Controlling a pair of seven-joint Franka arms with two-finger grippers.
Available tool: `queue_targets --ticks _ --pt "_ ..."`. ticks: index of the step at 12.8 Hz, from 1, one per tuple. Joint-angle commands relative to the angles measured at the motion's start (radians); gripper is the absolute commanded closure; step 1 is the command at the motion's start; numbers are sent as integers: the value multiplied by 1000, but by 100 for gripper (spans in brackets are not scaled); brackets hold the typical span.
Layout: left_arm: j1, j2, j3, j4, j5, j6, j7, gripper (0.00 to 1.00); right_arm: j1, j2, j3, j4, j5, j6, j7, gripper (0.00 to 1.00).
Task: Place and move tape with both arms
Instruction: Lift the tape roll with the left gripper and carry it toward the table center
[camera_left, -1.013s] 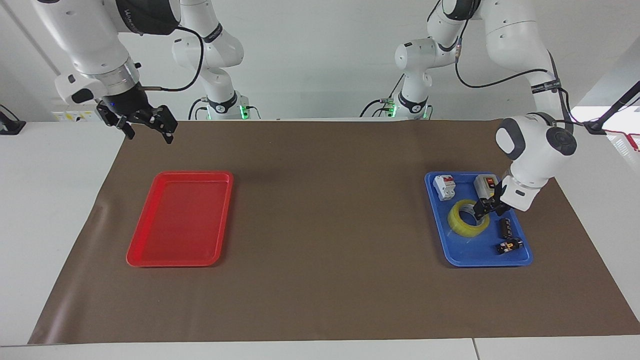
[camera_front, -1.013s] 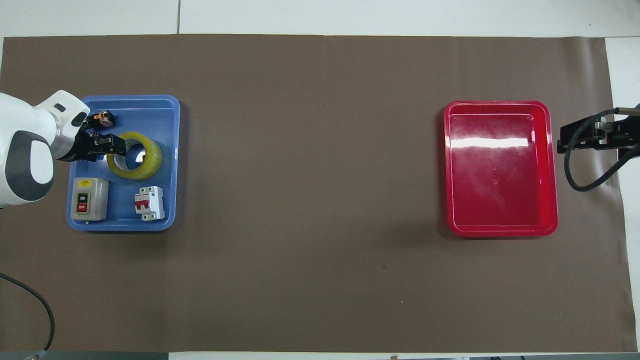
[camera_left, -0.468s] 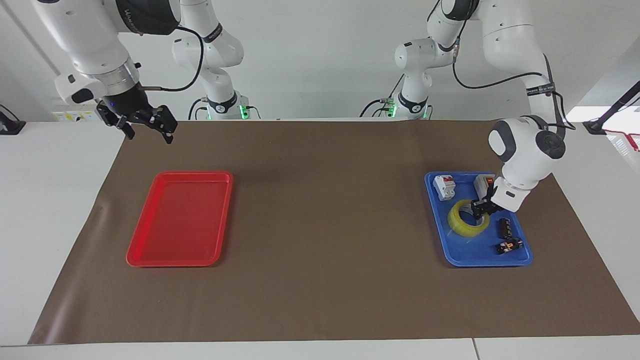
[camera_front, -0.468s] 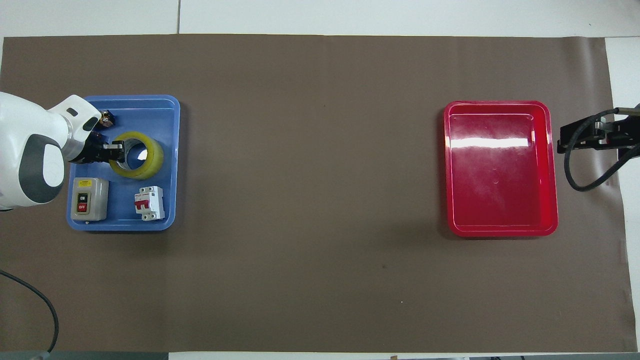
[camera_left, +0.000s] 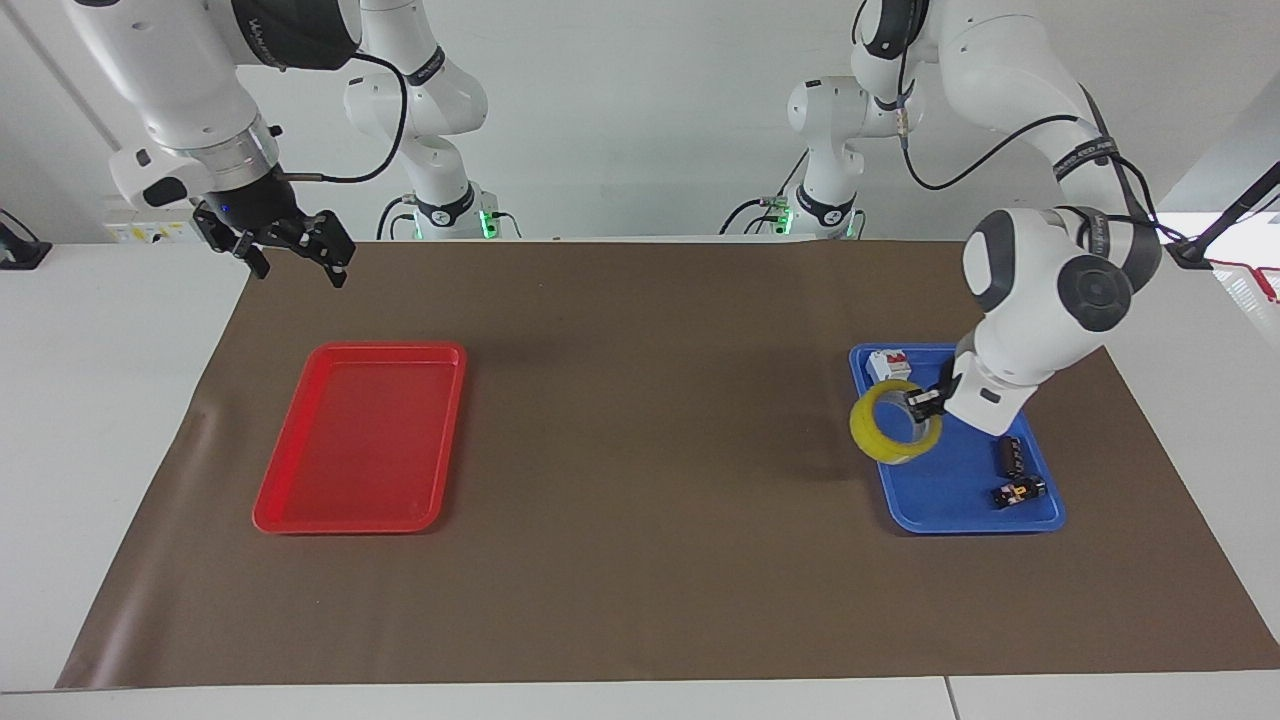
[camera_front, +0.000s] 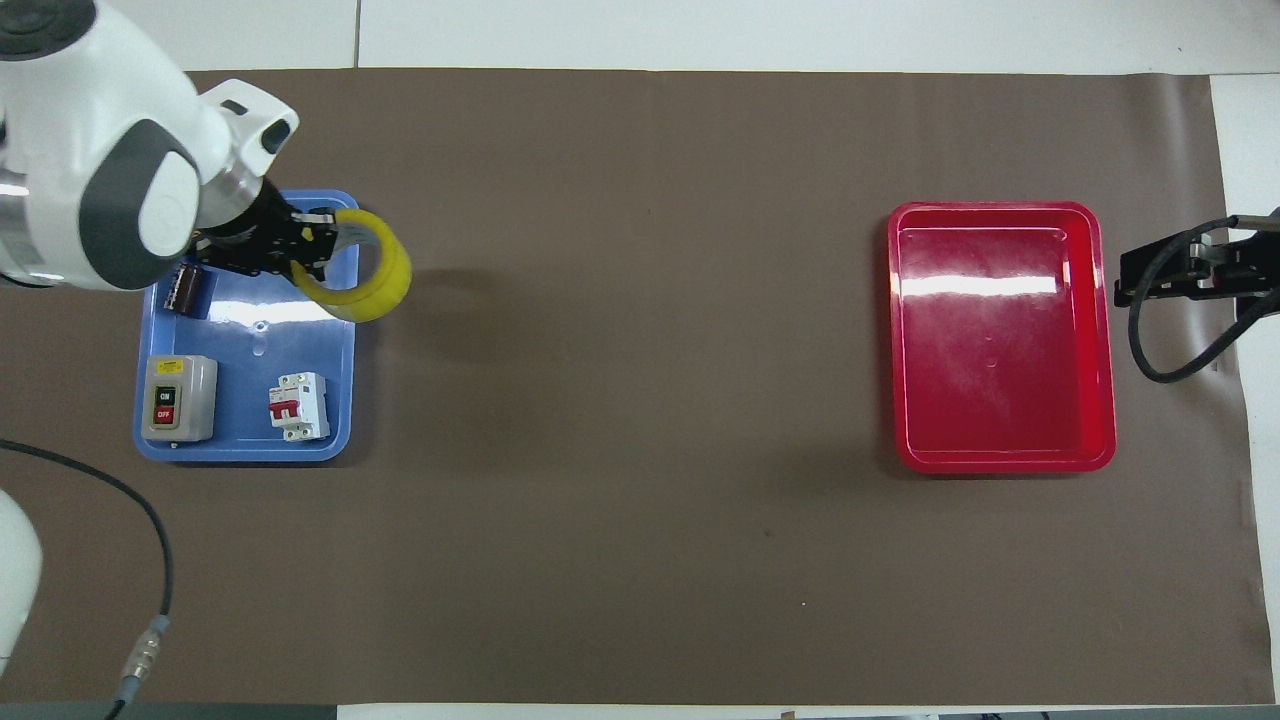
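Observation:
My left gripper (camera_left: 922, 402) (camera_front: 312, 243) is shut on the rim of the tape (camera_left: 884, 430) (camera_front: 373, 272), a translucent yellow roll. It holds the roll tilted in the air over the edge of the blue tray (camera_left: 945, 505) (camera_front: 240, 445) that faces the table's middle. My right gripper (camera_left: 298, 255) is open and empty, raised above the mat's edge near the right arm's base. In the overhead view the right gripper (camera_front: 1165, 275) shows beside the red tray (camera_left: 290, 515) (camera_front: 1000, 460).
The blue tray holds a grey on/off switch box (camera_front: 177, 397), a white circuit breaker (camera_left: 886, 364) (camera_front: 298, 405) and small dark parts (camera_left: 1016, 472) (camera_front: 186, 287). The red tray has nothing in it. A brown mat (camera_left: 640, 450) covers the table.
My left gripper has lifted the tape off the blue tray's floor and carried it toward the table's middle, to above the tray's edge. The right arm has not moved.

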Motion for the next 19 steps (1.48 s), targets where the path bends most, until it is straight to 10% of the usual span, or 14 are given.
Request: queue_targets --ticks 1,6,16,19 --pt "-189 39 13 51 -21 44 -291 100 -13 -14 5 -13 11 7 -3 0" --pt "-417 151 16 29 -39 314 -562 100 -13 -16 5 -15 11 7 -3 0" --pt "-472 139 17 -91 -31 433 -670 100 -14 -16 5 -15 11 7 -3 0" --pt "-471 139 17 -89 -31 445 -673 39 -14 -14 5 -15 11 7 -4 0"
